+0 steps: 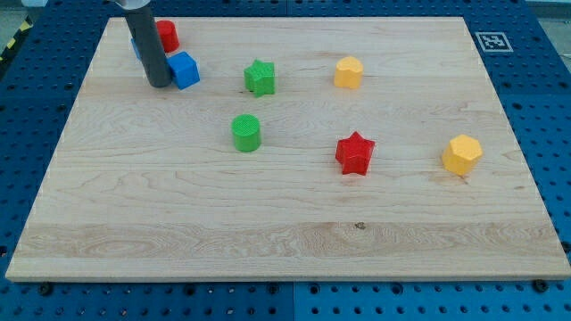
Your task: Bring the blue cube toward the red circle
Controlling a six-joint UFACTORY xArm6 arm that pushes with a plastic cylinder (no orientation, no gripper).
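The blue cube (185, 69) sits near the view's top left on the wooden board (285, 223). The red circle (167, 35) lies just above and to the left of it, partly hidden by the rod. My tip (160, 83) rests on the board touching the blue cube's left side. A sliver of another blue block (135, 46) shows behind the rod, to the left of the red circle.
A green star (260, 78) and a yellow heart (348, 72) lie along the top. A green cylinder (246, 132) sits mid-board, a red star (355, 152) to its right, and a yellow hexagon (461, 154) at the far right.
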